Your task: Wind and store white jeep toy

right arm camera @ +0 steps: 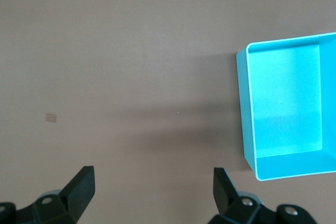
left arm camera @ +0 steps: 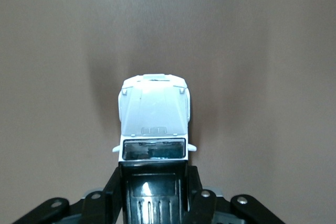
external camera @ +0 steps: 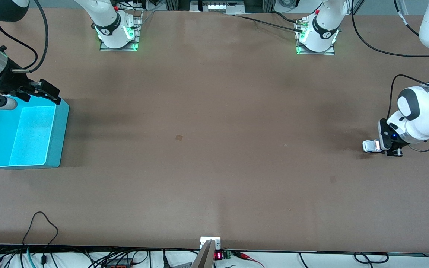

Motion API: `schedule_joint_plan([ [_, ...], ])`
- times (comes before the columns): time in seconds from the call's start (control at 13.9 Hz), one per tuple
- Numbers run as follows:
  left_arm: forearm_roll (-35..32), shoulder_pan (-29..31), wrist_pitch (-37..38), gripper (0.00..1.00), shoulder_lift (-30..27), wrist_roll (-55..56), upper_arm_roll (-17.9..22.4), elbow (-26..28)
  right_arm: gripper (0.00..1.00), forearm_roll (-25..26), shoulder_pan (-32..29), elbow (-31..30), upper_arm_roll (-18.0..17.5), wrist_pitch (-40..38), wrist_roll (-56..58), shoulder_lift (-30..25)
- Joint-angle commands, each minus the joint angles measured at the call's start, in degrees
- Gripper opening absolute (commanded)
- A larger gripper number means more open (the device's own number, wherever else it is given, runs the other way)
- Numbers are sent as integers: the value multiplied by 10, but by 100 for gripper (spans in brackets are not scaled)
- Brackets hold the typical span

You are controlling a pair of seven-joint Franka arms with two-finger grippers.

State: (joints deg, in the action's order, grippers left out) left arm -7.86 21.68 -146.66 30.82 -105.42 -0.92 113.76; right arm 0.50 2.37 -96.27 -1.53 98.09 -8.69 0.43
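Gripping the white jeep toy (left arm camera: 154, 124) with my left hand (external camera: 380, 146), I have both fingers (left arm camera: 197, 192) closed narrow on its sides at the black roof panel, one finger on each flank. The jeep sits low at the brown surface (external camera: 214, 149), at my left arm's end of it, with its white hood and windscreen pointing straight out from between my fingertips (whether the wheels touch the surface or hang just above it I cannot tell). In the front view only the toy's nose pokes out past my left hand, pointing toward my right arm's end of the surface.

My right hand (external camera: 32, 93) waits up in the air over the edge of the cyan bin (external camera: 56, 156), at the opposite end of the surface and well apart from the jeep. Its fingers (right arm camera: 81, 187) stand spread wide, with nothing between them. From my right wrist, the bin lies just to one side of the hand, open side up, its pale cyan floor bare. A small darker patch (external camera: 179, 137) marks the surface about midway between my two hands.
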Motion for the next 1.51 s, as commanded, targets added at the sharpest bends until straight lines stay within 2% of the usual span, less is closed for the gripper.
schedule_joint_plan([
  [0.0, -7, 13, 2, 22, 31, -17, -1, 1, 100, -3, -1, -11, 0, -2, 1, -12],
  [0.22, -7, 18, 2, 23, 31, -16, -1, 0, 100, -3, -1, -11, -1, -2, 1, -12],
  [0.29, -7, 18, 2, 45, 31, -17, -2, 0, 100, -3, -1, -11, 0, -2, 0, -12],
  [0.36, -8, 18, 2, 89, 33, -18, -3, -12, 100, -3, -1, -11, -1, -2, 1, -12],
  [0.43, -8, 14, 6, 100, 31, -20, -5, -15, 100, -3, -1, -11, 0, -1, 1, -12],
  [0.65, -7, 13, 20, 100, 14, -18, -25, -16, 100, -3, -1, -11, -1, -2, 1, -12],
  [0.86, -7, 12, 71, 100, -10, -13, -41, -32, 100, -3, -1, -11, 0, -2, 1, -12],
  [1.08, -7, 5, 175, 100, -27, 23, -65, -74, 100, -3, -1, -11, 0, -2, 0, -12],
  [1.22, -7, -19, 260, 100, -26, 36, -66, -131, 100, -3, -1, -11, 0, -2, 1, -12],
  [1.44, -8, -44, 365, 100, -32, 89, -68, -186, 100, -3, -1, -11, 0, -2, 1, -12],
])
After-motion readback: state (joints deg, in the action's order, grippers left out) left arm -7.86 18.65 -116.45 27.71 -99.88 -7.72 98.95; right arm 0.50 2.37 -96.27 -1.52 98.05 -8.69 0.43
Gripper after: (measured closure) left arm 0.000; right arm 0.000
